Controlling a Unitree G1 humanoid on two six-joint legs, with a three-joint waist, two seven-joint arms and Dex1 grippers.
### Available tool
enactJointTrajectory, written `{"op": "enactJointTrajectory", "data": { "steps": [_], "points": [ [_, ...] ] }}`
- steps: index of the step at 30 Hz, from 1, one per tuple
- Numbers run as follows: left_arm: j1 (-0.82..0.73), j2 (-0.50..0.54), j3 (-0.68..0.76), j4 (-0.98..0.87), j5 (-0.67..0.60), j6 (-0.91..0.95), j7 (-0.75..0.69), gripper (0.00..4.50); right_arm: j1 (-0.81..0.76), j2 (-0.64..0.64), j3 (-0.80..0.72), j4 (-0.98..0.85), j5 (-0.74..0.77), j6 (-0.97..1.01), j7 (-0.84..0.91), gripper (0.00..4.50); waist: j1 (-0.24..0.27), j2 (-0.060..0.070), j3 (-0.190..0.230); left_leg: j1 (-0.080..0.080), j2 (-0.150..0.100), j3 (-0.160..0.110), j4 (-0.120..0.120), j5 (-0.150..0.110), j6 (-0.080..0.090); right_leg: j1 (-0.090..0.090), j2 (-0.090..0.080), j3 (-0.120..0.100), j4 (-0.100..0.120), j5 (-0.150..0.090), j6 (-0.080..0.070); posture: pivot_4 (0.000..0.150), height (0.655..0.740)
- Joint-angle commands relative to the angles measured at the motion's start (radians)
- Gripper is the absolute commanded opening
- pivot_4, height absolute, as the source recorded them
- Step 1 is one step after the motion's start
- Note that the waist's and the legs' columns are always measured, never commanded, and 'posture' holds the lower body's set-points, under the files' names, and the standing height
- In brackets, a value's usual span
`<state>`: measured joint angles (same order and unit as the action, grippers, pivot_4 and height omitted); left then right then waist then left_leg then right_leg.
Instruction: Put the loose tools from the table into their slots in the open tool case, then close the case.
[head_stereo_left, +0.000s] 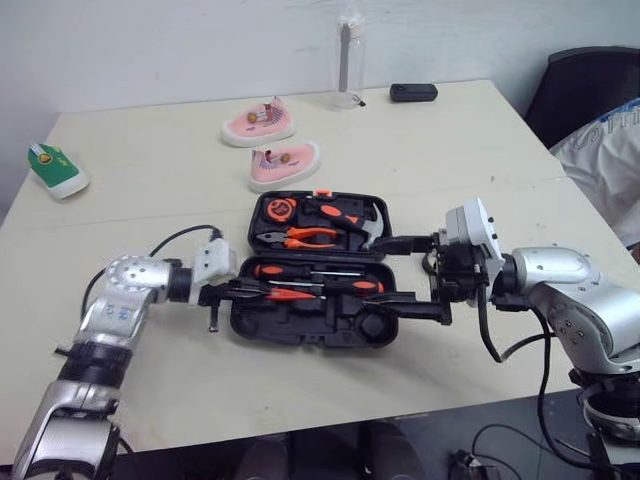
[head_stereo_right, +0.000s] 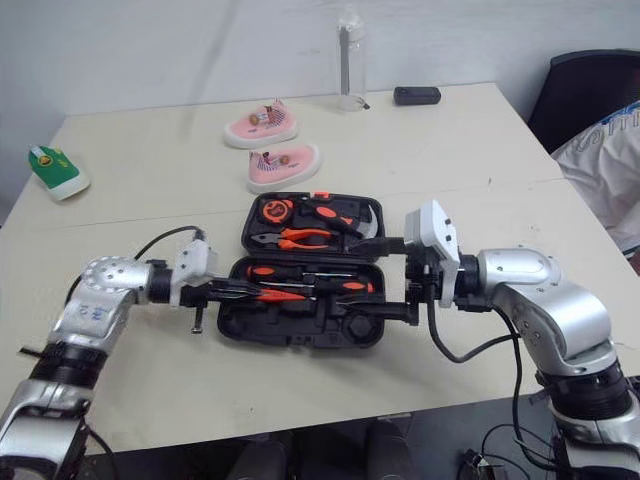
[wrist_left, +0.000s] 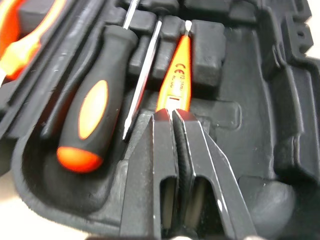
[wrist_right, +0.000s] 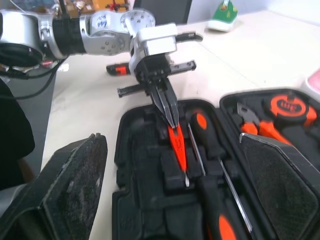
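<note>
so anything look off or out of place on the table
Nothing is spilled or damaged. The odd items are small shoes beyond the tool case: a pink pair and a green one near the left edge of the table. They don't belong in a tool kit.

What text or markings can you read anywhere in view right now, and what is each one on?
"CE": on the orange tester screwdriver gripped by the left gripper.
Line of figures beside it on the same handle: seems to start "12", the rest is too blurred to read.
Dark print on the face of the orange tape measure in the case: too blurred to read.
Label on the green shoe: too small to read.
</note>
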<state>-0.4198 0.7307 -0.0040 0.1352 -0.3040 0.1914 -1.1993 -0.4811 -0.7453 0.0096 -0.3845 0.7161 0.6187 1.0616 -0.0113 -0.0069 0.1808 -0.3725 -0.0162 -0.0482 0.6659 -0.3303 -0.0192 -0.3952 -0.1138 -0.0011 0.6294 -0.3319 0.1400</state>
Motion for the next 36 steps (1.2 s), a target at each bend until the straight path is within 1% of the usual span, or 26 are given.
{"op": "enactJointTrajectory", "data": {
  "steps": [1,2,3,5,6,7,8,9,11,14,17,19,20,22,26,28,30,32,36],
  "points": [
    [0.183,0.061,0.293,-0.336,-0.207,0.264,0.140,1.20,-0.077,0.032,-0.007,0.020,0.044,0.001,0.032,4.50,-0.008,0.000,0.000,0.000,0.000,0.000,0.000,0.000,0.000,-0.001,0.000,0.000,0.000,0.000,0.000,0.150,0.7269],
    [0.267,0.055,0.379,-0.421,-0.233,0.311,0.182,1.52,-0.099,0.042,0.001,0.035,0.045,-0.002,0.045,4.50,-0.015,-0.001,0.000,-0.001,0.000,0.000,0.000,0.000,0.000,-0.001,0.000,0.000,0.000,0.000,0.000,0.150,0.7269],
    [0.338,0.047,0.450,-0.490,-0.256,0.351,0.221,1.95,-0.117,0.051,0.010,0.049,0.044,-0.008,0.057,4.50,-0.019,-0.001,0.000,-0.001,0.000,0.000,-0.001,-0.001,0.000,0.000,-0.001,0.000,-0.001,0.000,0.000,0.150,0.7269],
    [0.489,0.001,0.618,-0.631,-0.317,0.440,0.315,2.74,-0.159,0.072,0.034,0.091,0.028,-0.026,0.094,4.50,-0.022,-0.001,0.000,0.001,0.001,0.000,-0.002,-0.002,0.000,0.001,-0.003,0.002,-0.002,0.001,0.000,0.150,0.7269],
    [0.547,-0.022,0.680,-0.684,-0.344,0.470,0.354,3.16,-0.174,0.079,0.042,0.111,0.019,-0.036,0.112,4.50,-0.021,-0.001,0.000,0.000,0.002,0.001,-0.002,-0.003,0.000,0.001,-0.002,0.002,-0.003,0.001,-0.001,0.150,0.7269],
    [0.616,-0.059,0.753,-0.740,-0.366,0.490,0.396,3.60,-0.193,0.089,0.051,0.136,0.009,-0.049,0.131,4.50,-0.017,-0.001,0.000,0.000,0.002,0.001,-0.002,-0.003,0.000,0.001,-0.003,0.002,-0.003,0.001,-0.001,0.150,0.7269],
    [0.713,-0.126,0.847,-0.800,-0.379,0.492,0.436,4.04,-0.220,0.104,0.062,0.167,0.001,-0.060,0.152,4.50,-0.016,-0.001,0.001,0.001,0.003,0.001,-0.001,-0.003,0.000,0.001,-0.002,0.002,-0.004,0.000,-0.001,0.150,0.7269],
    [0.802,-0.191,0.924,-0.850,-0.390,0.485,0.471,4.39,-0.243,0.117,0.071,0.196,-0.007,-0.071,0.172,4.50,-0.018,-0.001,0.001,0.001,0.003,0.000,-0.001,-0.003,0.000,0.001,-0.002,0.001,-0.006,0.000,-0.001,0.150,0.7269],
    [0.950,-0.318,1.034,-0.925,-0.418,0.458,0.525,4.46,-0.281,0.141,0.087,0.240,-0.021,-0.090,0.206,4.50,-0.014,-0.002,0.001,0.001,0.003,0.002,-0.001,-0.004,-0.001,0.001,-0.002,0.003,-0.007,0.001,-0.002,0.150,0.7269],
    [1.148,-0.521,1.117,-0.973,-0.439,0.363,0.554,4.46,-0.322,0.171,0.106,0.283,-0.038,-0.116,0.250,4.50,-0.012,-0.004,0.001,0.002,0.004,0.002,-0.001,-0.005,0.000,0.003,-0.002,0.002,-0.010,0.002,-0.003,0.150,0.7269],
    [1.282,-0.702,1.125,-0.949,-0.439,0.259,0.561,4.46,-0.354,0.195,0.117,0.317,-0.049,-0.128,0.289,4.50,0.007,-0.004,0.002,0.002,0.004,0.002,0.000,-0.006,-0.001,0.003,-0.002,0.002,-0.011,0.002,-0.004,0.150,0.7269],
    [1.331,-0.773,1.099,-0.924,-0.440,0.217,0.564,4.46,-0.367,0.206,0.123,0.335,-0.057,-0.133,0.310,4.50,0.013,-0.005,0.002,0.002,0.004,0.004,0.000,-0.007,0.000,0.004,-0.001,0.002,-0.012,0.003,-0.006,0.150,0.7269],
    [1.343,-0.785,1.082,-0.918,-0.435,0.203,0.566,4.46,-0.370,0.209,0.126,0.342,-0.062,-0.135,0.317,4.50,0.016,-0.005,0.002,0.002,0.004,0.004,0.000,-0.008,0.000,0.004,-0.001,0.002,-0.013,0.003,-0.006,0.150,0.7269],
    [1.353,-0.780,1.054,-0.904,-0.423,0.185,0.564,4.46,-0.372,0.214,0.132,0.351,-0.070,-0.141,0.327,4.50,0.018,-0.005,0.002,0.002,0.004,0.003,0.000,-0.008,0.000,0.004,0.000,0.000,-0.013,0.003,-0.006,0.150,0.7269],
    [1.266,-0.570,1.026,-0.869,-0.446,0.261,0.657,4.46,-0.361,0.217,0.130,0.344,-0.079,-0.138,0.334,4.50,0.017,-0.005,0.002,0.002,0.005,0.002,0.000,-0.008,0.000,0.003,0.001,0.000,-0.012,0.002,-0.007,0.150,0.7269],
    [1.193,-0.453,0.986,-0.812,-0.421,0.309,0.700,4.46,-0.346,0.211,0.123,0.325,-0.080,-0.130,0.327,4.50,0.011,-0.004,0.002,0.002,0.006,0.002,-0.001,-0.008,-0.001,0.003,0.001,0.000,-0.012,0.002,-0.008,0.150,0.7269],
    [1.141,-0.373,0.951,-0.765,-0.403,0.355,0.736,4.46,-0.332,0.206,0.117,0.306,-0.081,-0.123,0.318,4.50,0.008,-0.004,0.002,0.002,0.005,0.002,-0.001,-0.008,-0.001,0.002,0.001,0.000,-0.011,0.002,-0.008,0.150,0.7269],
    [1.092,-0.317,0.924,-0.726,-0.396,0.386,0.760,4.46,-0.318,0.198,0.109,0.286,-0.079,-0.115,0.306,4.50,0.000,-0.004,0.002,0.002,0.006,0.003,-0.001,-0.008,-0.001,0.002,0.002,0.000,-0.011,0.002,-0.008,0.150,0.7269],
    [0.984,-0.240,0.877,-0.627,-0.379,0.446,0.819,4.46,-0.287,0.179,0.098,0.241,-0.073,-0.105,0.288,4.50,-0.014,-0.004,0.002,0.002,0.006,0.005,-0.001,-0.008,-0.001,0.001,0.000,-0.002,-0.010,0.002,-0.008,0.150,0.7269]
  ]
}}
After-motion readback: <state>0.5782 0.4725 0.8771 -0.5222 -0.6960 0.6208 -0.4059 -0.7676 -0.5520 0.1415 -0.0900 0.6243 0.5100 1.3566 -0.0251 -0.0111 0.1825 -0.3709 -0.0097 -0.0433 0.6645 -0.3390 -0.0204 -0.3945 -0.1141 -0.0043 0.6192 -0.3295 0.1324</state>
